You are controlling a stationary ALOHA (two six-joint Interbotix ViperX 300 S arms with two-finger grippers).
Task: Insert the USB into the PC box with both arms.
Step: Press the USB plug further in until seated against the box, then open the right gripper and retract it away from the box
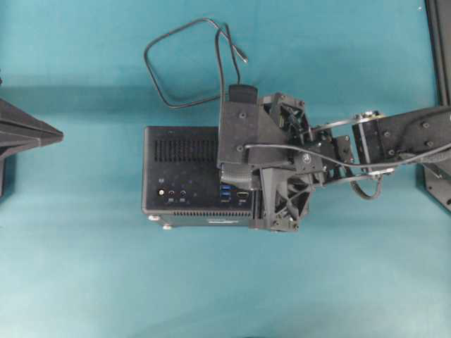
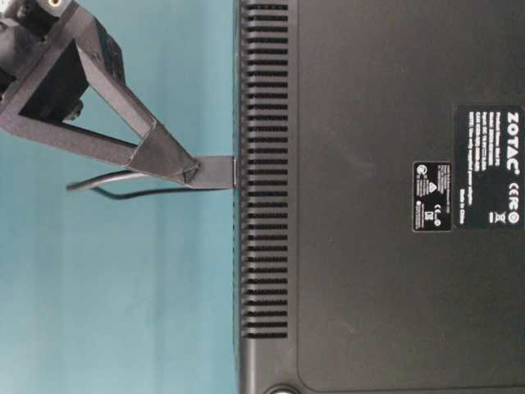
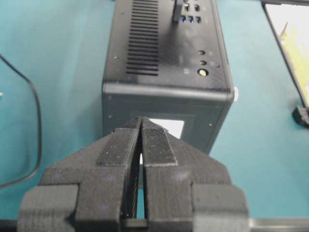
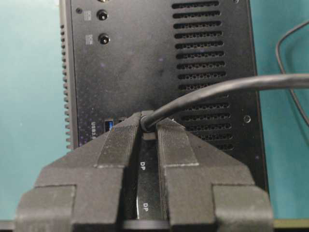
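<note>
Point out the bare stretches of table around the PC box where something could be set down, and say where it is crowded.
In the overhead view, bare teal table runs wide along the PC box's lower edge, and between the box and the left gripper. Crowded: above the box, where the USB cable loops, and its right end, covered by the right gripper gripping the cable.

- Overhead view looks straight down on the teal bench, taking in the whole PC box.
- Table-level view sits very near the PC box, seemingly rotated sideways.
- Each wrist view looks along its own pincer, left and right, at the box; all 4 share it.
</note>
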